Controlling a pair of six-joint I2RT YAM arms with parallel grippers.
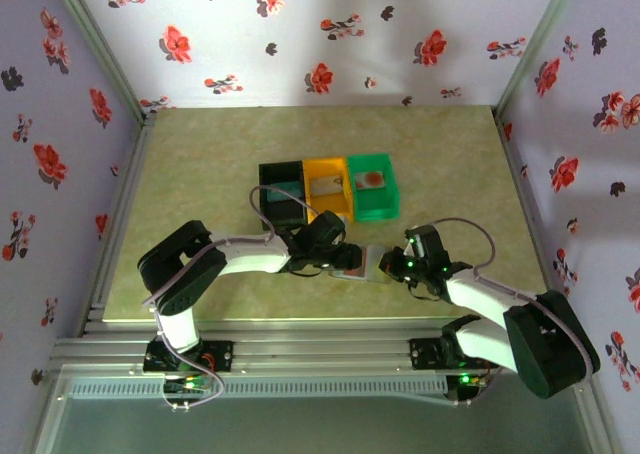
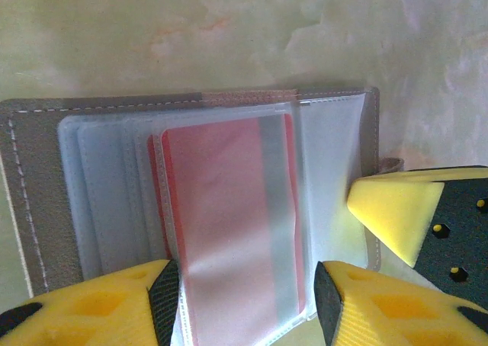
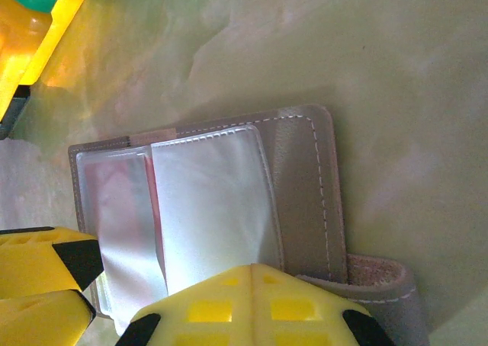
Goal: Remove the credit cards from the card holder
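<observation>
Bare tabletop [image 2: 229, 33] beyond card holder [image 2: 38, 178]; left end effector [image 2: 248, 304] half-open astride red card [image 2: 221, 209]; right end effector [image 3: 252, 308] closed.

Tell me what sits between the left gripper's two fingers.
In the left wrist view, a red card in a frosted plastic sleeve of the open card holder lies between the left gripper's fingers.

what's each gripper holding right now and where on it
The left gripper straddles a clear sleeve with a red card, near its free edge; whether it pinches is unclear. The right gripper, shut, presses on the card holder at its right-hand end.
</observation>
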